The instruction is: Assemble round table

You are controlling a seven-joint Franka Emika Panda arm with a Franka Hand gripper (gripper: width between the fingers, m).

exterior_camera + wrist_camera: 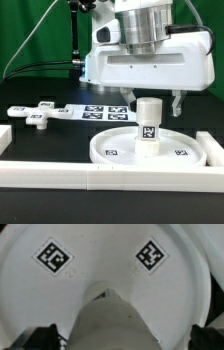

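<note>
Exterior view is showing a black table (45, 140) lying under everything, with long white border rails (100, 182) running along its near edge and sides. The white arm (150, 60) is hanging over the middle of the scene. Below it the large rimmed round disc (125, 146) is lying flat on the table, just behind the near rail, tags facing up. Behind the disc the marker board (100, 110) is lying flat. At the exterior view's left the cross-shaped foot (40, 114) is resting on the table, well apart from the disc. The short cylindrical leg (148, 125) is standing upright at the disc's middle, a tag facing the camera. The gripper (156, 103) is hovering at the leg's top with its fingers (178, 103) spread wide, one on either side, gripping nothing. In the wrist view the disc (100, 286) is filling the picture, the leg (115, 319) is rising toward the camera, and the dark fingertips (40, 336) are standing clear of it on both sides.
</note>
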